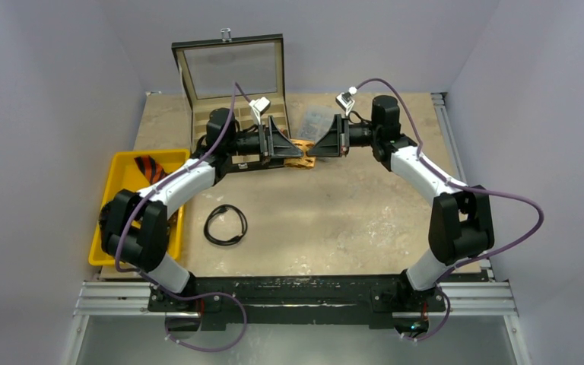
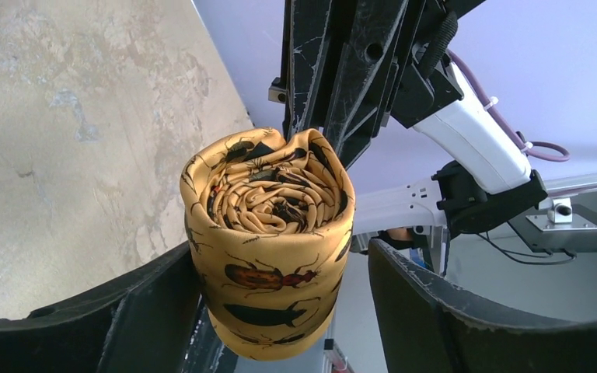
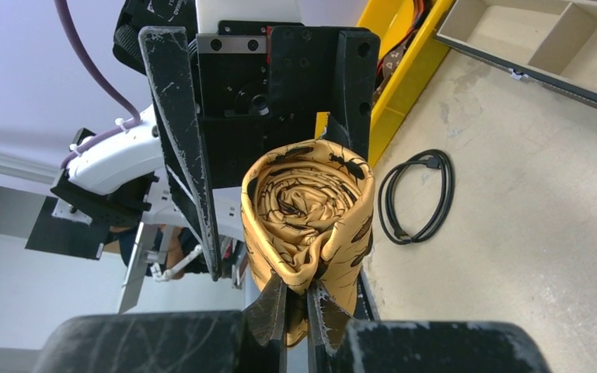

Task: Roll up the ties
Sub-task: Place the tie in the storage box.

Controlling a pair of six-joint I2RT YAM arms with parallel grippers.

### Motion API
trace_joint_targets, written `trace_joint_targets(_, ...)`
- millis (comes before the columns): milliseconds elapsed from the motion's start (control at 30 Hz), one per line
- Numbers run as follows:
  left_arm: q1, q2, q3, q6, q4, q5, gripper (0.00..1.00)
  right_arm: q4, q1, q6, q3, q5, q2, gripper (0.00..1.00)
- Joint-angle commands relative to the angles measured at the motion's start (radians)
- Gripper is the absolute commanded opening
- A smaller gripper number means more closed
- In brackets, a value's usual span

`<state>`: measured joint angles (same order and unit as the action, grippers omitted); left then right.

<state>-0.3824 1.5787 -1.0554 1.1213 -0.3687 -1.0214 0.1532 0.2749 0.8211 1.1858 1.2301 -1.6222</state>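
Gold tie (image 3: 308, 225) rolled; right gripper (image 3: 297, 307) pinches it, left gripper (image 2: 280, 256) gapes. Next, probably: into the far-edge box (image 3: 544, 43).

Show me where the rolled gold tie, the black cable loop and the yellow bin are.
rolled gold tie (image 2: 268, 249): left wrist view, on its outer wrap.
black cable loop (image 3: 448, 186): right wrist view, on its right strand.
yellow bin (image 1: 125, 176): top external view, on its bare floor.

Beige table (image 1: 334, 220), yellow bin (image 1: 125, 173) left, black cable loop (image 1: 225, 225) nearby, open compartment box (image 1: 228, 70) and possibly clear bag (image 1: 313, 122) behind
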Motion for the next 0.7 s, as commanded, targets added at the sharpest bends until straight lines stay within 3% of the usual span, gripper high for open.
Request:
trace_joint_targets(0, -0.01, 0.006, -0.015, 0.029, -0.093, 0.0, 0.74, 0.049, 0.015, 0.022, -0.005, 0.026, 0.009, 0.0)
trace_joint_targets(133, -0.015, 0.007, -0.015, 0.027, -0.094, 0.005, 0.72, 0.07, 0.02, 0.039, -0.01, 0.028, 0.01, 0.0)
trace_joint_targets(267, -0.018, 0.01, -0.017, 0.026, -0.093, 0.004, 0.6, 0.073, 0.023, 0.043, -0.012, 0.026, 0.01, 0.0)
trace_joint_targets(567, -0.008, -0.029, -0.004, -0.004, -0.075, 0.016, 0.0, 0.066, 0.024, 0.039, -0.028, 0.019, 0.009, 0.0)
trace_joint_targets(600, -0.008, -0.036, -0.007, -0.016, -0.057, 0.019, 0.0, 0.063, 0.024, 0.035, -0.028, 0.018, 0.009, 0.03)
trace_joint_targets(667, -0.006, -0.05, -0.014, -0.061, 0.0, 0.025, 0.0, 0.051, 0.025, 0.027, -0.023, 0.021, 0.008, 0.19)
